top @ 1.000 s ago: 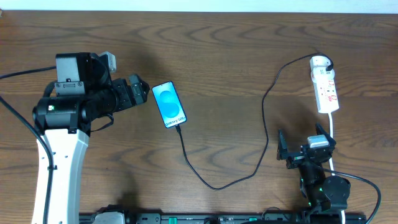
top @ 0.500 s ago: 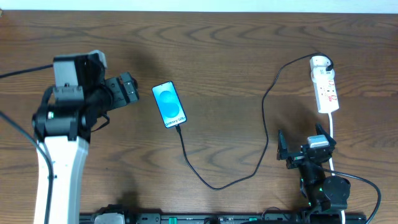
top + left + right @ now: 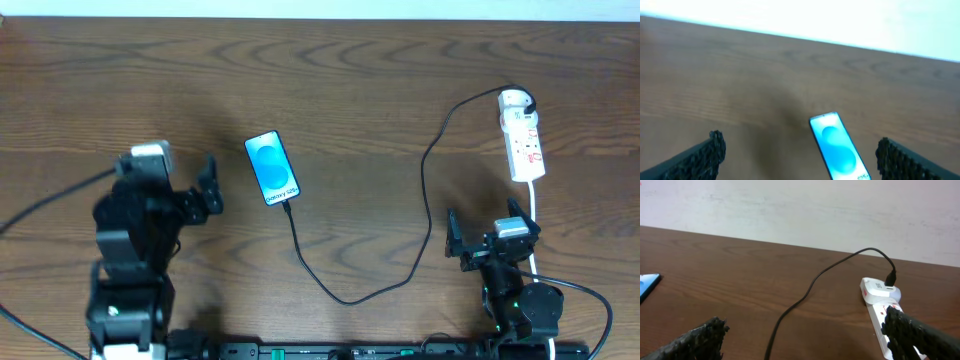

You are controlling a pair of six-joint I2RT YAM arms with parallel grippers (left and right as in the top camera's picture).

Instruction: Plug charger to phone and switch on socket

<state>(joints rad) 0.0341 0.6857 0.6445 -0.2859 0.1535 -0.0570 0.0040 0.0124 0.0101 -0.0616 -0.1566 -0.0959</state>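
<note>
The phone lies flat on the table with its blue screen lit; it also shows in the left wrist view. The black charger cable runs from the phone's lower end in a loop up to the socket, a white power strip at the far right, also in the right wrist view. The cable's tip sits at the phone's bottom edge. My left gripper is open and empty, left of the phone. My right gripper is open and empty, below the socket.
The socket's white cord runs down past my right gripper. The dark wooden table stretches to a pale wall at the back.
My left arm has pulled back toward the front edge, away from the phone. The phone, cable and right arm have not moved.
</note>
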